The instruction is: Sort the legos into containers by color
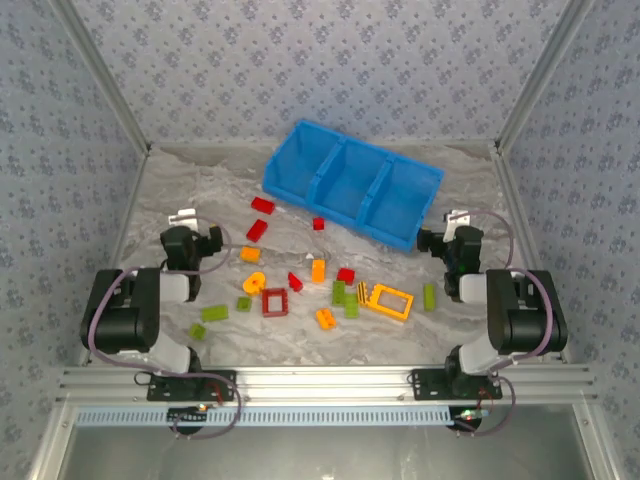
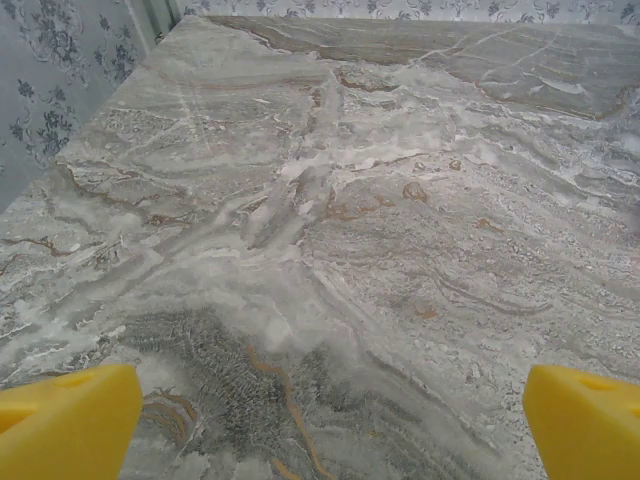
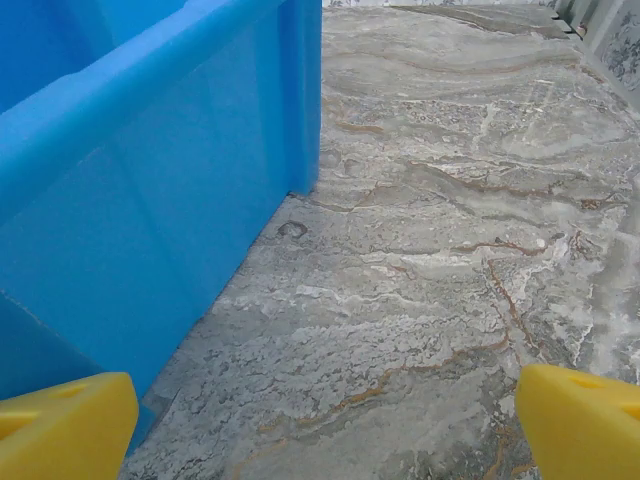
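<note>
Legos loose on marbled table beside blue three-compartment bin

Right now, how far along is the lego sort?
Done: nothing; the three compartments of the blue bin look empty. In hand: nothing; left jaws and right jaws stand open, empty. Left: all the legos, red, orange-yellow and green, lie scattered on the table.

A long bright blue bin with three side-by-side open-topped compartments sits askew at the far middle of the marbled tabletop; nearer, red, orange-yellow and green legos lie scattered loose, among them a red open frame and a yellow frame, both lying flat
</note>
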